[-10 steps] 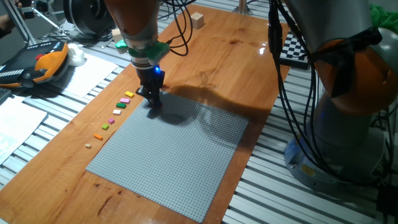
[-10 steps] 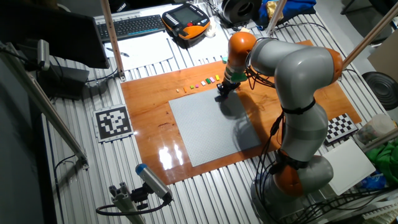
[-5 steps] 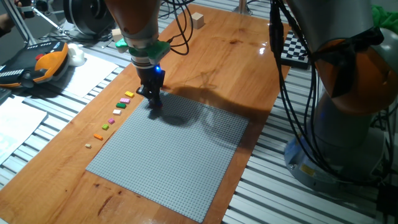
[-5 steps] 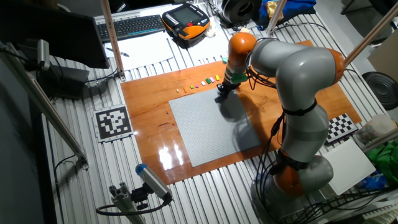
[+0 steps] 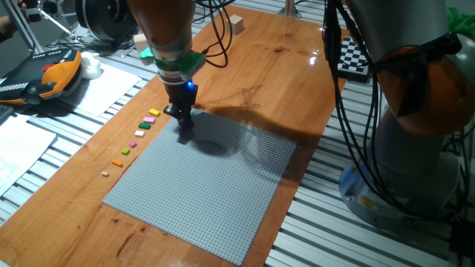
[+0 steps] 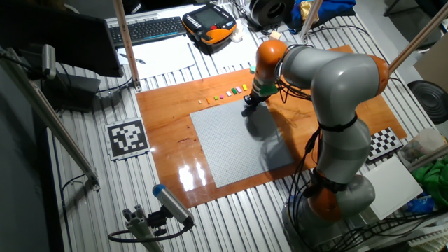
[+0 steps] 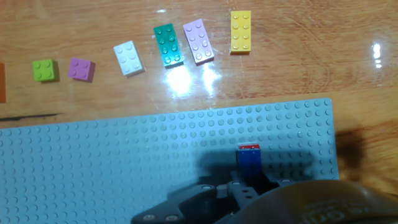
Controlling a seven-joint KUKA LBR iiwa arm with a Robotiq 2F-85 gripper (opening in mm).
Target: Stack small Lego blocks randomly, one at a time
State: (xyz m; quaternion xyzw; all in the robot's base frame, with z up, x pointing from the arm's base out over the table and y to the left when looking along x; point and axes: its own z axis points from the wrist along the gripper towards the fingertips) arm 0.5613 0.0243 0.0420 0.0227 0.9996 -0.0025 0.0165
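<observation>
My gripper (image 5: 183, 132) stands at the far left corner of the grey baseplate (image 5: 215, 185), fingertips down on it. In the hand view the gripper (image 7: 249, 174) appears shut on a blue brick (image 7: 249, 163), with a red brick (image 7: 249, 147) showing just behind it on the baseplate (image 7: 124, 162). Loose small Lego blocks lie in a row on the wood: yellow (image 7: 240, 31), pink (image 7: 199, 41), green (image 7: 168, 45), white (image 7: 129, 58), purple (image 7: 81, 69) and lime (image 7: 45, 70). The row also shows in one fixed view (image 5: 145, 125) and the other fixed view (image 6: 224, 93).
A wooden cube (image 5: 236, 24) sits at the table's far end. A checkerboard (image 5: 349, 55) lies at the right edge. An orange teach pendant (image 5: 44, 78) and papers lie left of the table. The robot's base (image 5: 415, 119) stands to the right.
The arm has shifted very slightly to the right; the fingertips stay on the same corner of the baseplate. The loose blocks have not moved.
</observation>
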